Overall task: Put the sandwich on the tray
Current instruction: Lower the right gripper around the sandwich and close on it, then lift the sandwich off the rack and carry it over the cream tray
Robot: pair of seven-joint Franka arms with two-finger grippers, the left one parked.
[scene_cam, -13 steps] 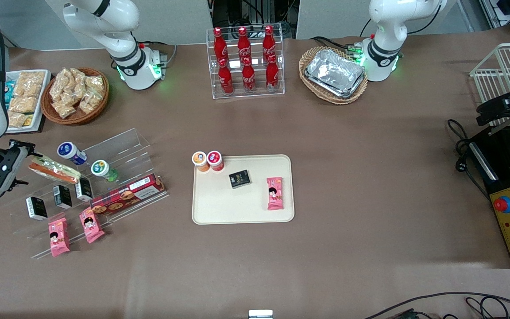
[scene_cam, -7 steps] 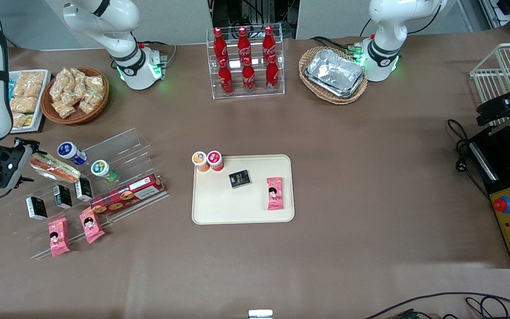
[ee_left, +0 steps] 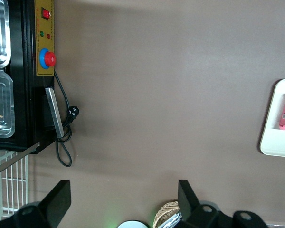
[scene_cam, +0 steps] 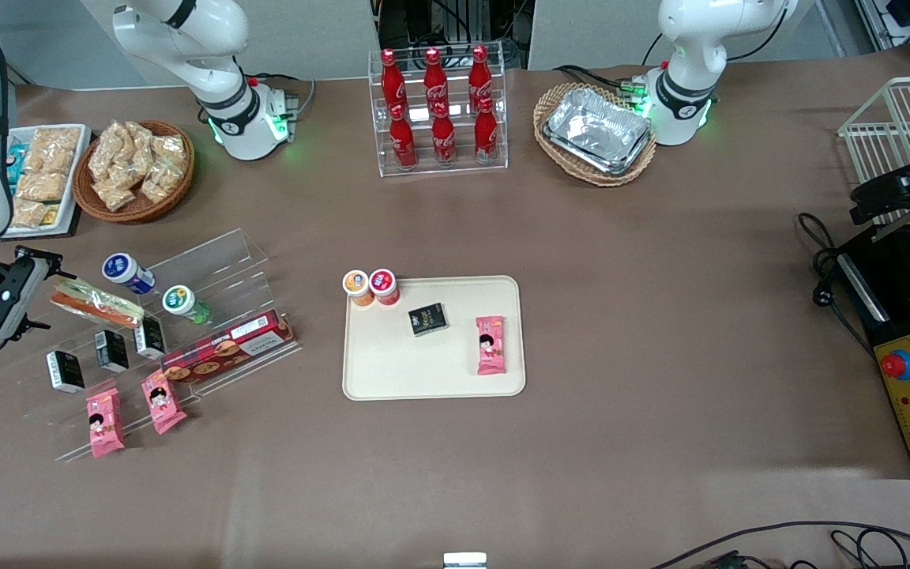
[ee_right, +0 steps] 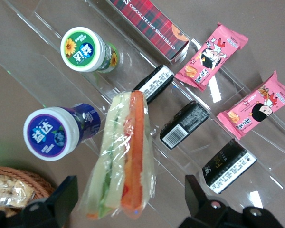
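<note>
The sandwich lies wrapped in clear film on the upper step of a clear acrylic shelf, at the working arm's end of the table. Its pale bread shows orange and green filling. My gripper is well above the sandwich's outer end. It is open, and the wrist view shows the sandwich's end between the two wide-spread fingers, untouched by either. The cream tray lies mid-table, toward the parked arm from the shelf. It holds a black box and a pink packet.
Beside the sandwich on the shelf stand a blue-lidded jar and a green-lidded jar. Lower steps hold black boxes, a red cookie box and pink packets. Two small cups sit at the tray's corner.
The gripper edged toward the sandwich's end half a second ago and has since drawn back slightly. The sandwich still rests on the shelf.
</note>
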